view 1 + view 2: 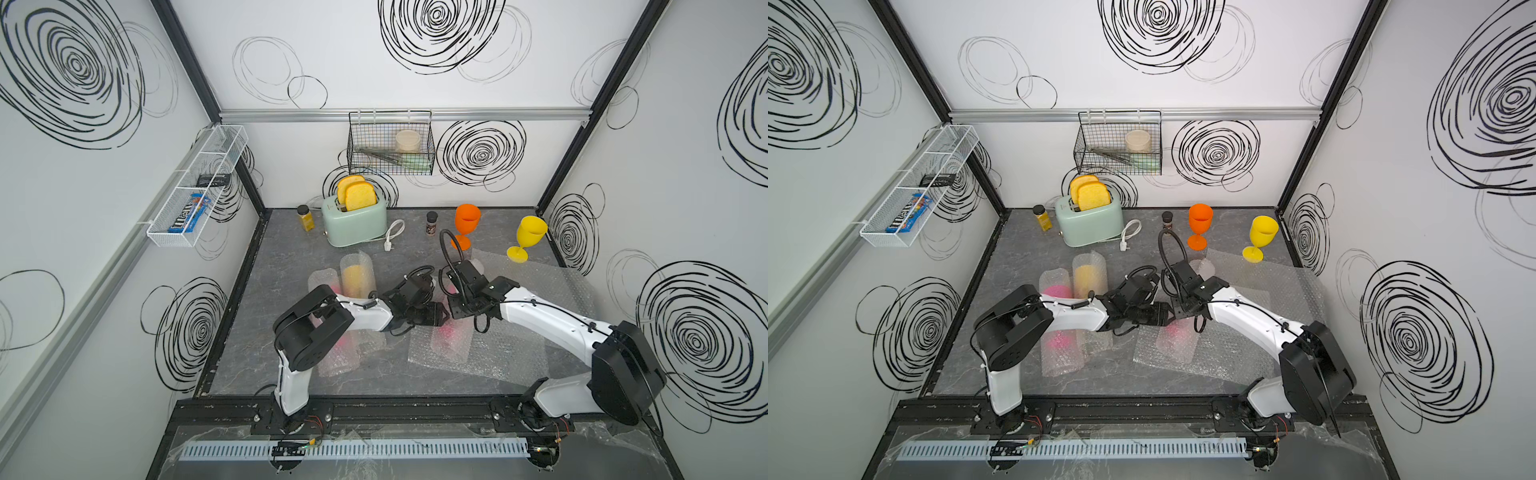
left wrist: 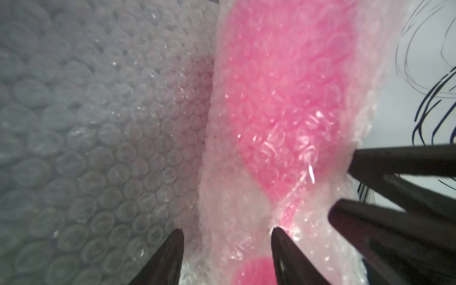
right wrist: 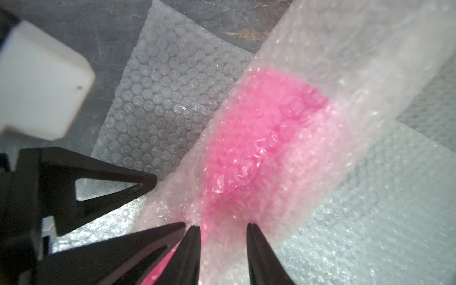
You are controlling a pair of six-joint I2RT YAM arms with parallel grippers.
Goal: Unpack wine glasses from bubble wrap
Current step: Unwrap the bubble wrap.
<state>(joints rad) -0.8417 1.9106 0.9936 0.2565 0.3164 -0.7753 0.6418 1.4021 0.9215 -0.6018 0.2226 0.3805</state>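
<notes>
The coming move turns on the wrapped pink goblet (image 3: 259, 138) at the middle of the tabletop (image 1: 291, 257), where both arms meet tip to tip and neither is nearer. Its tube runs roughly from the near edge toward the far edge and crosses both sets of jaws at the narrow stem, with the bowl beyond the fingertips in both wrist views. The right gripper (image 3: 220, 225) has its jaws drawn in on the wrapped stem, pinching it from 2 sides. The left gripper (image 2: 225, 230) stands spread, 1 tip denting the wrap and the other just beside its edge; whether it grips I cannot tell. Peeling probably needs 1 arm to hold and the other to pull across that axis. Flat bubble wrap sheets (image 1: 498, 357) lie beneath. 2 more tubes toward the left edge hold a wrapped yellow goblet (image 1: 357, 278) and a second pink goblet (image 1: 1059, 291). An orange goblet (image 1: 467, 222) and a bare yellow goblet (image 1: 532, 235) stand near the far right corner. The black wire basket (image 1: 357, 141) holds a round tub (image 1: 407, 141) and tongs (image 1: 378, 154). The white wire shelf (image 1: 166, 237) holds an M&M's packet (image 1: 189, 218), and the toaster (image 1: 353, 224) holds 2 bread slices (image 1: 359, 195).
</notes>
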